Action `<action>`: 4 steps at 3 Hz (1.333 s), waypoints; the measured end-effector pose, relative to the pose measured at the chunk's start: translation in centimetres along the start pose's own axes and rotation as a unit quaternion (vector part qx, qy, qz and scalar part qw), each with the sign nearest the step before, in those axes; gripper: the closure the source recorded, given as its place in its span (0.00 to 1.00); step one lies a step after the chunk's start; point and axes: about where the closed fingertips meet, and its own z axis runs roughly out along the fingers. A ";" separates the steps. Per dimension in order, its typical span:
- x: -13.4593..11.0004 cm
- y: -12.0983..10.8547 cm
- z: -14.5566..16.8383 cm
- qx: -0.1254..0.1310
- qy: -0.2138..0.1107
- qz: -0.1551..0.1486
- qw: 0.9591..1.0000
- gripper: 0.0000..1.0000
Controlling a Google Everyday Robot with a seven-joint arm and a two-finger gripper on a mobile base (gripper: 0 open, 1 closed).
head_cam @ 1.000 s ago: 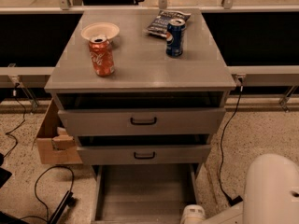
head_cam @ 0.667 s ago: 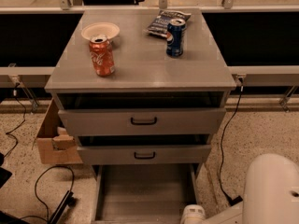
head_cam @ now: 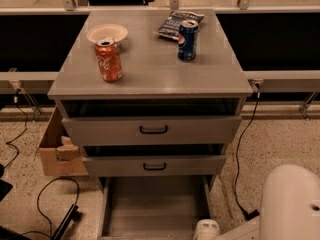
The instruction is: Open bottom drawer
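Observation:
The grey cabinet [head_cam: 150,79] has three drawers. The bottom drawer [head_cam: 152,206] is pulled far out towards me, and its plain grey inside shows. Its front and black handle lie below the picture's lower edge. The middle drawer [head_cam: 154,166] and the top drawer [head_cam: 152,130] each stand slightly out, with a dark gap above. My white arm [head_cam: 290,204] comes in at the lower right, and a white rounded end piece [head_cam: 206,229] sits by the bottom drawer's right front corner. The gripper itself is out of view below the frame.
On the cabinet top stand an orange soda can [head_cam: 109,60], a white bowl [head_cam: 107,33], a blue can [head_cam: 187,40] and a chip bag [head_cam: 175,23]. A cardboard box [head_cam: 56,151] sits at the left of the cabinet. Black cables [head_cam: 50,211] lie on the speckled floor.

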 end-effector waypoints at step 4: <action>0.0 0.0 0.0 0.000 0.000 0.000 1.000 0.00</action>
